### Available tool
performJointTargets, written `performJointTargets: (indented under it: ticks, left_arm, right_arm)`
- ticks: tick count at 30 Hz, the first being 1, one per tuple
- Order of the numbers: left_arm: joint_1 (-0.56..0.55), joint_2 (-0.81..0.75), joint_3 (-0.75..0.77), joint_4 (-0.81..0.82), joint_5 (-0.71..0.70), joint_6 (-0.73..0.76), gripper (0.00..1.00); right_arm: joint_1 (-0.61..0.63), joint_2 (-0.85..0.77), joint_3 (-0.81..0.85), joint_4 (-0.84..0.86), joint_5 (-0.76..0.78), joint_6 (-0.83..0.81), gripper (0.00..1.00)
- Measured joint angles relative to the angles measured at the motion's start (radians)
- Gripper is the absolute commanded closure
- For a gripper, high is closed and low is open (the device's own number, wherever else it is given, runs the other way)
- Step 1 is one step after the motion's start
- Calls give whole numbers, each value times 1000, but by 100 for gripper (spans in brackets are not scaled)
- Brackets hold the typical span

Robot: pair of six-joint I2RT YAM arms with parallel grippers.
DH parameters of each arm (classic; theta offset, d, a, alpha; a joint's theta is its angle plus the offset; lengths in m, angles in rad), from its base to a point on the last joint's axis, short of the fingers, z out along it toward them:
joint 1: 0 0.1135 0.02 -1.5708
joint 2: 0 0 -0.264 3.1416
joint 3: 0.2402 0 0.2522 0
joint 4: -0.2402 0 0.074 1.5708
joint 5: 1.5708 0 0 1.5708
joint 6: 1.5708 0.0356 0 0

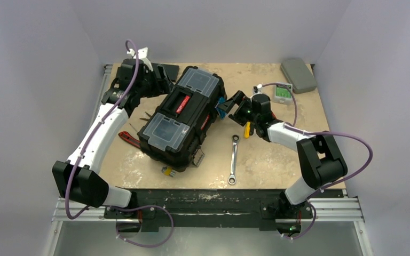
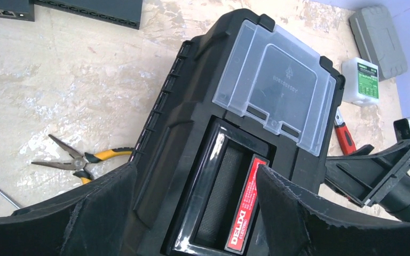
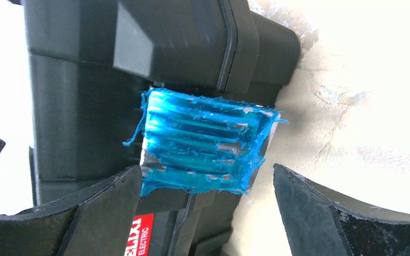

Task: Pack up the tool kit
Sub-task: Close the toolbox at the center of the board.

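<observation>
Black-fingered, bracketing the toolbox (image 1: 184,117) mid-table (image 1: 277,160) with left pincer (image 2: 195,181) apart over its handle (image 2: 229,202), right pincer (image 3: 207,176) apart at the blue latch (image 3: 203,144), risking skidding it onto pliers (image 2: 77,160) by pushing unevenly.

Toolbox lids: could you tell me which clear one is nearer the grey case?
The far clear lid, beyond the red-labelled handle; the near lid lies at the box's opposite end.
</observation>
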Motion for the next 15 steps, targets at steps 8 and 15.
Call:
performJointTargets:
  ticks: [8,15]
  left_arm:
    - [1,24,12,-1,16,0,20]
    - [2,31,13,-2,26,0,20]
  right_arm:
    - [-1,-42,13,-43,1,-31,16]
    - [-1,-41,13,-45,0,-34,22]
